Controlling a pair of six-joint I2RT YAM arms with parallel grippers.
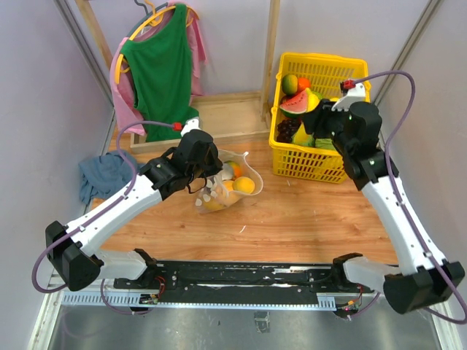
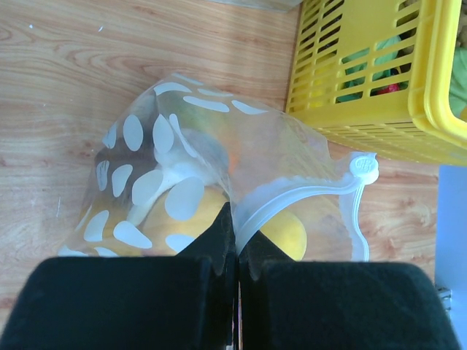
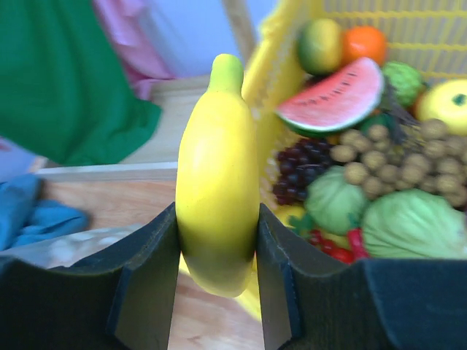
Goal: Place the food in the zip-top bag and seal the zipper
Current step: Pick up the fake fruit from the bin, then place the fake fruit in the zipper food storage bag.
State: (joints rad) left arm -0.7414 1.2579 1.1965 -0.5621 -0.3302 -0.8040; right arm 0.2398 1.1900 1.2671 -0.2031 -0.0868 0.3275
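The left gripper [image 2: 235,227] has its two black fingers pressed together at the bottom centre of the left wrist view, pinching the rim of the zip-top bag [image 2: 182,146]. From that pinch the zipper [image 2: 292,198] curves away as a pale strip toward the right, ending in a small round tab just short of the yellow basket [image 2: 430,87] in the upper right. Behind the dotted plastic lies a yellow round fruit [image 2: 286,235], close beside the fingers. In the top view the bag sits on the wooden table [image 1: 292,219] left of centre with its mouth gaping upward, an orange fruit [image 1: 244,185] and other pale yellow ones showing inside. The right gripper [image 3: 217,213] clamps a yellow banana [image 3: 219,168] between its dark fingers at the centre of the right wrist view, the banana standing upright with its greenish tip at the top. Beyond it, in the right half of that view, the basket holds more toy food: a watermelon slice [image 3: 332,95], dark grapes [image 3: 303,164] and several green and orange fruits. In the top view the right arm's wrist hangs over the basket's right part in the upper right of the frame. A blue cloth [image 1: 106,175] lies crumpled at the table's left edge, and a green shirt [image 1: 160,73] hangs on a hanger in the upper left.
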